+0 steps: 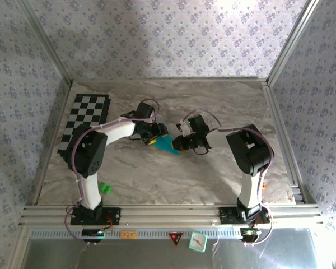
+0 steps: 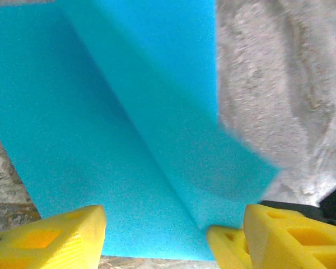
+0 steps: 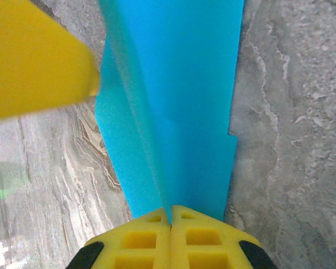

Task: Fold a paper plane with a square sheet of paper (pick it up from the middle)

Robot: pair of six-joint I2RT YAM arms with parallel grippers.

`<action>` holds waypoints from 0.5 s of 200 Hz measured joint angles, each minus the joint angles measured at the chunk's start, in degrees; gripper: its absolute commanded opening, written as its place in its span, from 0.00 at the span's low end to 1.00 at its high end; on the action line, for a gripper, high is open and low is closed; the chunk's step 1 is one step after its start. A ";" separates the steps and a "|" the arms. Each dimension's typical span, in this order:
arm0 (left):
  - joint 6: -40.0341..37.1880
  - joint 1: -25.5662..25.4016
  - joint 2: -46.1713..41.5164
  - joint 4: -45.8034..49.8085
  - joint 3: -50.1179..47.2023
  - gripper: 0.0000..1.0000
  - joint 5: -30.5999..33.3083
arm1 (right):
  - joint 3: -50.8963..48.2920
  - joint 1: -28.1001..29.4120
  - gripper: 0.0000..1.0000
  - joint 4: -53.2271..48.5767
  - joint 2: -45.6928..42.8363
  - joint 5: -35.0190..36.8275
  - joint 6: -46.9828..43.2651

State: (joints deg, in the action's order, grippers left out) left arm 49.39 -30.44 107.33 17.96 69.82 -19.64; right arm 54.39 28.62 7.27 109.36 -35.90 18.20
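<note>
Folding stands midway: right gripper (image 3: pixel 171 214) pinches the creased square sheet of paper (image 3: pixel 176 84) near the middle of the table (image 1: pixel 213 168), while left gripper (image 2: pixel 169 228) gapes astride its edge and probably must next clamp there.

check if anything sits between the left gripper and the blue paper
Nothing visible does. The left gripper, jaws open, sits right at the edge of the square sheet of paper; the right gripper is shut on it.
</note>
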 measured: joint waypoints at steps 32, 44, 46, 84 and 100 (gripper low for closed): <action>0.61 0.44 -3.58 -4.79 -1.99 0.60 -0.92 | 1.29 -0.15 0.04 -0.76 1.29 -1.92 0.79; 1.31 0.72 -4.02 -7.15 -3.54 0.54 -1.97 | 1.64 -0.17 0.04 -1.05 1.57 -2.49 0.96; 1.25 0.79 -4.02 -7.56 -3.85 0.53 -2.16 | 1.70 -0.22 0.04 -1.11 1.62 -2.56 1.03; 3.34 1.40 -4.02 -12.59 -8.00 0.36 -5.57 | 2.38 -0.74 0.04 -1.60 2.32 -4.09 2.27; 3.96 1.46 -4.02 -14.88 -8.81 0.30 -7.02 | 2.60 -0.94 0.04 -1.79 2.58 -4.68 2.89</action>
State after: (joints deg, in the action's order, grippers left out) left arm 53.34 -28.97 103.31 3.07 61.01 -26.65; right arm 56.99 27.68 5.48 111.94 -40.58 21.08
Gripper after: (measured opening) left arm 0.340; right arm 0.059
